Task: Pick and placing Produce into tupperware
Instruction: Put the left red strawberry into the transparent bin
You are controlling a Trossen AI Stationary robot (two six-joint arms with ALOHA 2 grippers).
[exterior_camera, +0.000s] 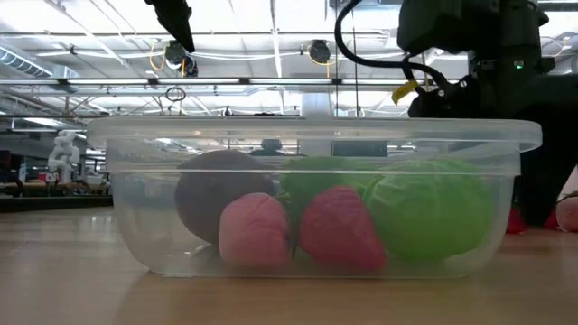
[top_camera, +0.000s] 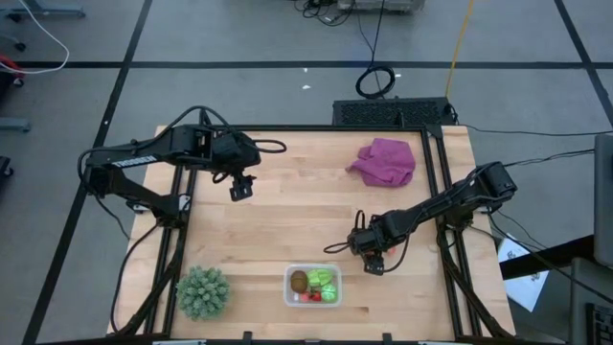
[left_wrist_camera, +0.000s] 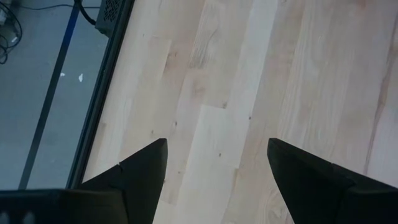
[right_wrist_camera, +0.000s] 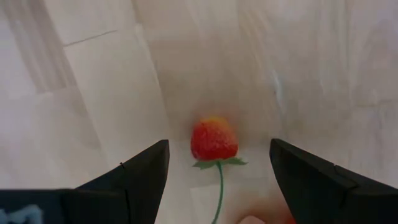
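Note:
The clear tupperware [top_camera: 313,286] stands near the table's near edge. It holds the brown kiwi [exterior_camera: 217,194], two light-green pieces [exterior_camera: 424,208] and two strawberries [exterior_camera: 339,230]. My right gripper [top_camera: 374,261] is just right of the tupperware, pointing down and open. In the right wrist view a red strawberry [right_wrist_camera: 214,140] with a green stem lies on the wood between the fingers of my right gripper [right_wrist_camera: 218,142], touching neither. My left gripper [top_camera: 241,187] hangs open over bare wood in the table's far-left part, and the left wrist view shows only boards between the fingers of that gripper [left_wrist_camera: 217,143].
A purple cloth [top_camera: 383,161] lies bunched at the far right of the table. The spiky green plant [top_camera: 202,291] stands left of the tupperware at the near edge. Another small pinkish piece [right_wrist_camera: 261,219] lies close to the strawberry. Bare wood fills the table's middle.

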